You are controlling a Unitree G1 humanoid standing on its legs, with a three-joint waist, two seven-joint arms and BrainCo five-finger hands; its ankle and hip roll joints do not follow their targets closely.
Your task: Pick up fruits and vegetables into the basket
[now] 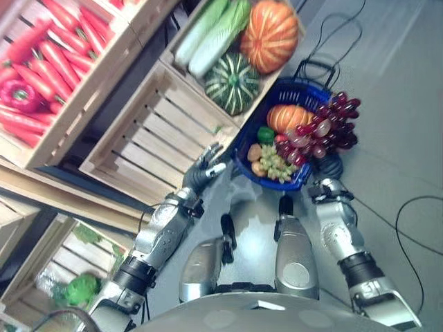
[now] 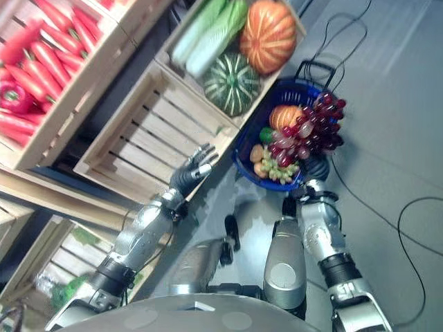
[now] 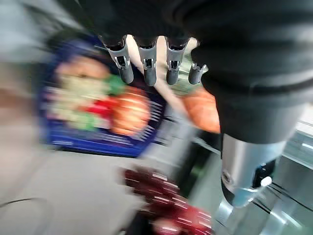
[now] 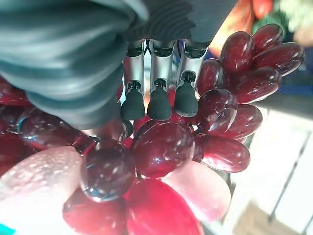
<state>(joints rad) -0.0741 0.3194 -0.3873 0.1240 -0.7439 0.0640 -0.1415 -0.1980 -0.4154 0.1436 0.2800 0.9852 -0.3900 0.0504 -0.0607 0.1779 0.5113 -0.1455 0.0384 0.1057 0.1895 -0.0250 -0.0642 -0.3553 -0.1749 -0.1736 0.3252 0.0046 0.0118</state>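
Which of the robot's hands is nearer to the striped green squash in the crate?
The left hand. It hangs open just below the green squash, beside the blue basket; the right hand, gripping red grapes, is beyond the basket.

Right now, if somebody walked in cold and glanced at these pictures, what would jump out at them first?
Probably the bunch of dark red grapes, held up in the right robot hand over the rim of the blue basket, which already holds a small orange pumpkin and green grapes. Next, the wooden crates beside it: big orange and striped green pumpkins, then red peppers. The left robot hand hangs open by the basket.
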